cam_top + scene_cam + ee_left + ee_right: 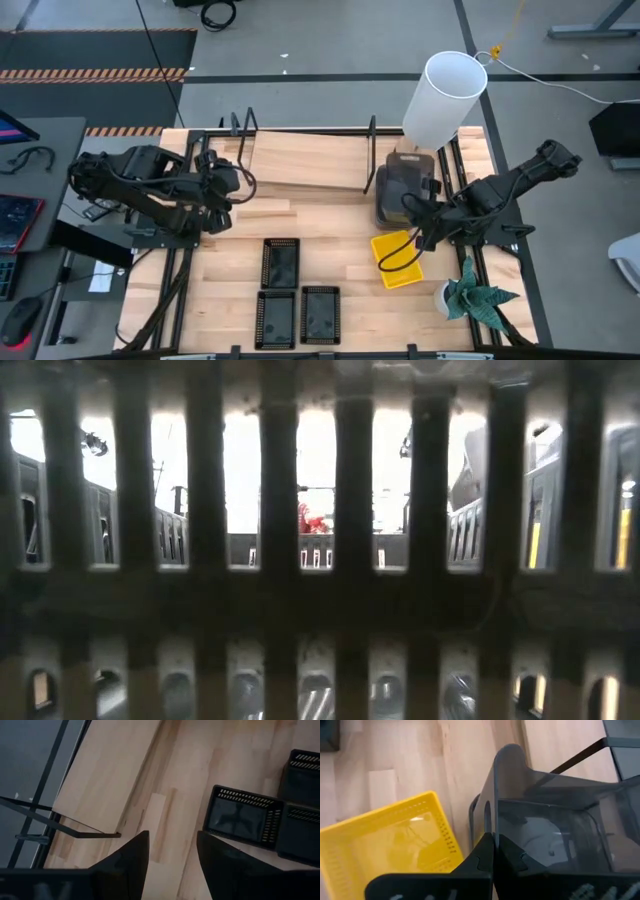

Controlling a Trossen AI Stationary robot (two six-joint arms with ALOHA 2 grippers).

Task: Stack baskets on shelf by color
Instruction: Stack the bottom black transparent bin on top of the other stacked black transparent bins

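A dark grey basket (400,188) sits just off the right end of the shelf (305,160), a light board with black wire end frames. My right gripper (418,222) is at this basket's near side, shut on it. In the right wrist view a second dark rim (474,815) shows under the grey basket (545,810). A yellow basket (397,258) lies flat on the table just nearer. Three black mesh baskets (281,262) lie flat at the near middle. My left gripper (240,185) hovers open at the shelf's left end, touching nothing. My right gripper (494,837) pinches the grey basket's thin side wall (494,805) at its upper rim, one finger inside the basket and one outside. The fingers come from the table's right-near side. Whether the basket's bottom is off the table, I cannot tell.
A tall white cylinder (445,95) stands at the far right, behind the grey basket. A small potted plant (475,295) stands at the near right edge. A basket's mesh wall (320,560) fills the low view. Bare tabletop (170,780) lies between the shelf and the black baskets (245,815).
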